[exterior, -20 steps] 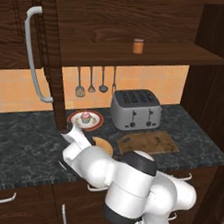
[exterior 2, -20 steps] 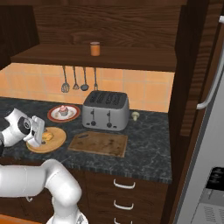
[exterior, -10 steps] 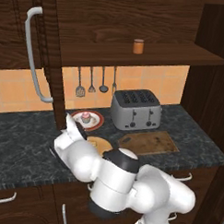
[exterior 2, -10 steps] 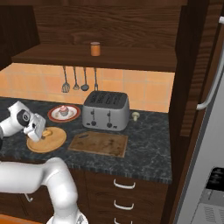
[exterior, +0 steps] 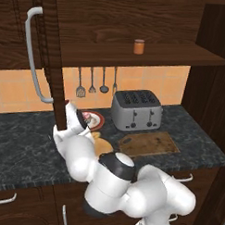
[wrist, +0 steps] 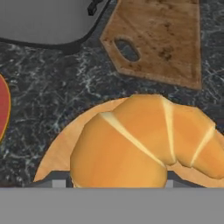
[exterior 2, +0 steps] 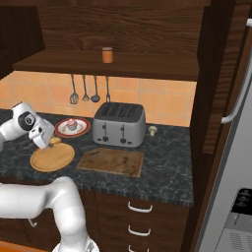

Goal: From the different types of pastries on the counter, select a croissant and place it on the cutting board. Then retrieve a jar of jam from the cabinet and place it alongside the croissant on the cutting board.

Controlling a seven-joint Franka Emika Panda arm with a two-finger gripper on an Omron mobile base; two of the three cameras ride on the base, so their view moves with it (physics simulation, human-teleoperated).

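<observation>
The golden-brown croissant (wrist: 140, 140) sits between my gripper's (wrist: 113, 181) two dark fingertips, just over the round light-wood plate (wrist: 57, 148). My gripper (exterior 2: 48, 142) is shut on the croissant (exterior 2: 55, 141) at the left of the black counter (exterior 2: 167, 167). To its right the dark cutting board (exterior 2: 112, 161) (wrist: 162, 43) lies flat and bare, hole corner toward the plate. The orange jar of jam (exterior 2: 107, 54) (exterior: 139, 46) stands on the open cabinet's shelf plank (exterior 2: 59, 66). A pink-frosted cupcake (exterior 2: 72, 124) rests on a red plate (exterior 2: 61, 130).
A silver toaster (exterior 2: 120, 124) stands behind the cutting board (exterior: 150, 143). Utensils (exterior 2: 83, 89) hang on the orange tiled wall. A tall door with a curved grey handle (exterior: 33, 55) stands open at the left; a fridge (exterior 2: 236, 147) flanks the right.
The jaws went from wide open to shut on the croissant. The hand has risen a little over the wooden plate.
</observation>
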